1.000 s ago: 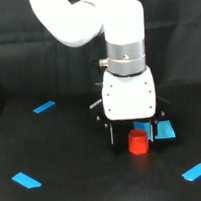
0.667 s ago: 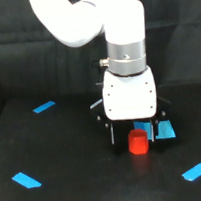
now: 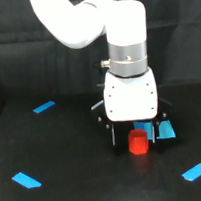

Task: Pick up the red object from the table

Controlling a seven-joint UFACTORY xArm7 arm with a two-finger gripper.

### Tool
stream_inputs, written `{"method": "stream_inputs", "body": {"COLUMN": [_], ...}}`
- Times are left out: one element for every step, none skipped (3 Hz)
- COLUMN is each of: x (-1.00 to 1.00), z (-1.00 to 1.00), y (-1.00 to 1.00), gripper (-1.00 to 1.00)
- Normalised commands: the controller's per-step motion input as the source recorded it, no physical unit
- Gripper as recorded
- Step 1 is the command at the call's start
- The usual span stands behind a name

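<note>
One red object (image 3: pixel 138 143) on the bench (image 3: pixel 73 192): likely light, rigid; grip its curved sides. End effector (image 3: pixel 138 141) straddles it, closure unclear.

This looks like a robotics lab test cell rather than any lived-in room. A white industrial robot arm (image 3: pixel 126 50) works over a matte black counter (image 3: pixel 73 192) marked with bright blue tape strips (image 3: pixel 26 180), and dark black cloth (image 3: pixel 13 57) hangs as a backdrop behind it, shutting out any other surroundings.
</note>
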Motion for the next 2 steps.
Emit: {"method": "stream_inputs", "body": {"x": [0.01,0.07], "z": [-0.08,-0.21], "y": [-0.08,-0.03], "gripper": [0.83,0.71]}}
